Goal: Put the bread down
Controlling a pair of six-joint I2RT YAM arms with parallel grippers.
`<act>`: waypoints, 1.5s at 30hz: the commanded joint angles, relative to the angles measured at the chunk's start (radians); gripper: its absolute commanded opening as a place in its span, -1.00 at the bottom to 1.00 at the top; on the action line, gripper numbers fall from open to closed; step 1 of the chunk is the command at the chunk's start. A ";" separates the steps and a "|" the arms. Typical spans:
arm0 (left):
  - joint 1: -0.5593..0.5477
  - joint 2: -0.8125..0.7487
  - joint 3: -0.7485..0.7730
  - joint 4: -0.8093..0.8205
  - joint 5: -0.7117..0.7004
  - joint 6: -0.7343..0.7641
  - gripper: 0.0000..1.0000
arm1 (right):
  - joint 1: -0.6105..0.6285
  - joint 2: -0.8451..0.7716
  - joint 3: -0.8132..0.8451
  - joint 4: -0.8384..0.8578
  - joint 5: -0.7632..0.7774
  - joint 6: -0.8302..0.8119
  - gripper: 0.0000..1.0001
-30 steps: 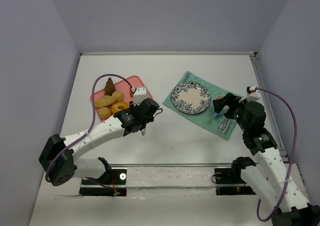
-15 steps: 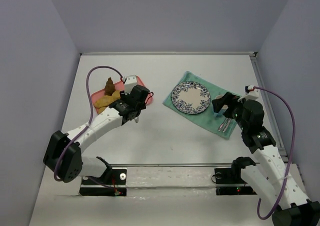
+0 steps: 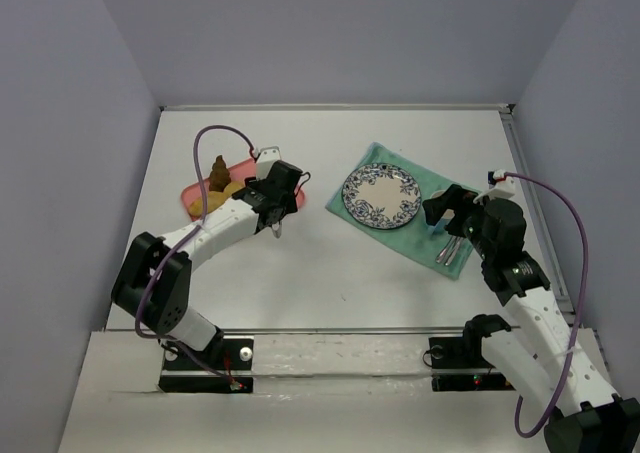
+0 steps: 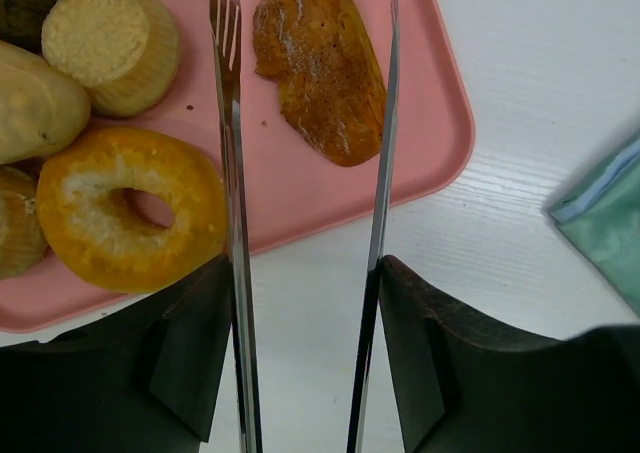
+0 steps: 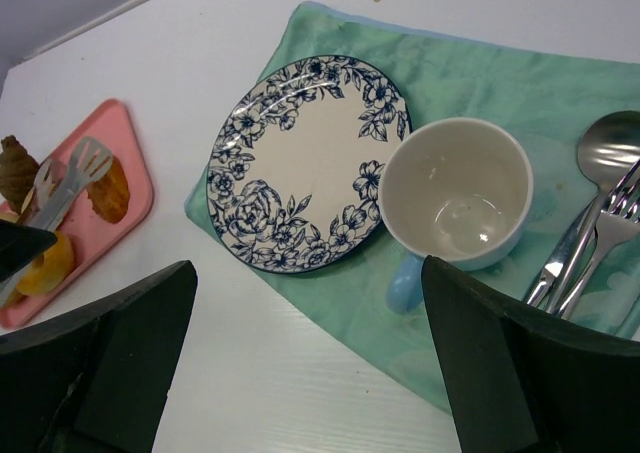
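A flat browned piece of bread [image 4: 322, 68] lies on the right part of the pink tray [image 4: 300, 188], beside a ring doughnut [image 4: 130, 208], a muffin [image 4: 112, 38] and pale rolls [image 4: 30, 98]. My left gripper [image 4: 305, 273] is part open, holding metal tongs [image 4: 232, 123]. The tongs stand open, with their arms on either side of the bread and just above it. In the top view this gripper [image 3: 272, 198] is at the tray's right end. My right gripper [image 5: 310, 373] is open and empty, above the green mat [image 3: 410, 235] near the floral plate [image 5: 305, 163].
A white and blue cup [image 5: 455, 193] stands on the mat to the right of the plate, with a spoon, fork and knife [image 5: 595, 213] beside it. A brown pastry [image 3: 218, 170] sits at the tray's far end. Walls enclose the table on three sides.
My left arm has swung away from the bare table in front of the tray to over the tray's right end, carrying the tongs. My right arm has barely moved.
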 commanded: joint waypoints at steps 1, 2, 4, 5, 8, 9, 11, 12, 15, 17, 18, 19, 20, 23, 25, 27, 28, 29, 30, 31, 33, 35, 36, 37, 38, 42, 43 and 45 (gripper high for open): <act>0.015 0.032 0.056 -0.001 -0.014 -0.004 0.35 | -0.001 -0.006 -0.002 0.058 0.016 -0.012 0.99; 0.015 0.040 0.058 -0.007 -0.017 -0.009 0.35 | -0.001 -0.006 -0.002 0.057 0.018 -0.013 0.99; 0.016 0.057 0.064 -0.016 -0.022 -0.013 0.35 | -0.001 -0.006 -0.002 0.057 0.023 -0.013 0.99; 0.018 0.067 0.065 -0.016 -0.020 -0.013 0.35 | -0.001 -0.008 -0.003 0.058 0.023 -0.013 0.99; 0.018 0.087 0.071 -0.010 -0.002 -0.013 0.34 | -0.001 -0.005 -0.002 0.060 0.026 -0.013 0.99; 0.018 0.100 0.074 -0.006 0.000 -0.013 0.32 | -0.001 -0.002 -0.003 0.060 0.024 -0.013 0.99; 0.018 0.110 0.079 -0.003 0.006 -0.022 0.23 | -0.001 -0.003 -0.002 0.060 0.024 -0.015 0.99; 0.018 0.109 0.075 0.008 0.011 -0.026 0.22 | -0.001 -0.002 -0.002 0.060 0.024 -0.015 0.99; 0.018 0.103 0.056 0.040 0.027 -0.026 0.12 | -0.001 -0.005 -0.005 0.060 0.027 -0.015 0.99; 0.018 0.100 0.056 0.045 0.025 -0.026 -0.02 | -0.001 -0.006 -0.005 0.060 0.026 -0.013 0.99; 0.018 0.095 0.058 0.043 0.021 -0.024 -0.06 | -0.001 -0.008 -0.005 0.060 0.026 -0.015 0.99; 0.018 0.092 0.061 0.042 0.017 -0.026 -0.11 | -0.001 -0.009 -0.005 0.060 0.026 -0.015 0.99; 0.018 0.091 0.061 0.042 0.006 -0.029 -0.21 | -0.001 -0.012 -0.005 0.060 0.026 -0.013 0.99; 0.018 0.068 0.064 0.031 -0.021 -0.042 -0.38 | -0.001 -0.017 -0.008 0.060 0.027 -0.015 0.99; 0.018 0.043 0.061 0.036 -0.012 -0.053 -0.47 | -0.001 -0.017 -0.008 0.061 0.032 -0.013 0.99; 0.018 0.011 0.059 0.051 0.004 -0.053 -0.51 | -0.001 -0.017 -0.009 0.061 0.030 -0.012 0.99; 0.016 0.000 0.059 0.054 0.008 -0.053 -0.51 | -0.001 -0.018 -0.009 0.060 0.029 -0.010 0.99; 0.015 -0.012 0.061 0.057 0.009 -0.050 -0.52 | -0.001 -0.018 -0.008 0.060 0.027 -0.010 0.99; 0.004 -0.035 0.062 0.066 0.012 -0.049 -0.51 | -0.001 -0.020 -0.008 0.060 0.026 -0.010 0.99; -0.005 -0.046 0.064 0.078 0.020 -0.044 -0.51 | -0.001 -0.023 -0.009 0.061 0.027 -0.009 0.99; -0.028 -0.073 0.058 0.138 0.061 -0.027 -0.48 | -0.001 -0.028 -0.011 0.061 0.026 -0.006 0.99; -0.079 -0.081 0.050 0.199 0.133 0.011 -0.48 | -0.001 -0.032 -0.011 0.061 0.027 -0.003 0.99; -0.100 -0.075 0.051 0.229 0.152 0.023 -0.47 | -0.001 -0.034 -0.012 0.063 0.027 -0.001 0.99; -0.122 -0.064 0.056 0.282 0.167 0.036 -0.47 | -0.001 -0.035 -0.012 0.061 0.024 0.000 0.99; -0.167 -0.052 0.077 0.299 0.182 0.046 -0.47 | -0.001 -0.034 -0.012 0.061 0.023 0.002 0.99; -0.251 0.099 0.195 0.320 0.224 0.095 -0.47 | -0.001 -0.041 -0.015 0.061 0.019 0.003 0.99; -0.258 0.126 0.246 0.315 0.238 0.106 -0.47 | -0.001 -0.048 -0.015 0.060 0.023 0.003 0.99; -0.274 0.205 0.291 0.309 0.254 0.106 -0.46 | -0.001 -0.057 -0.020 0.061 0.024 0.005 0.99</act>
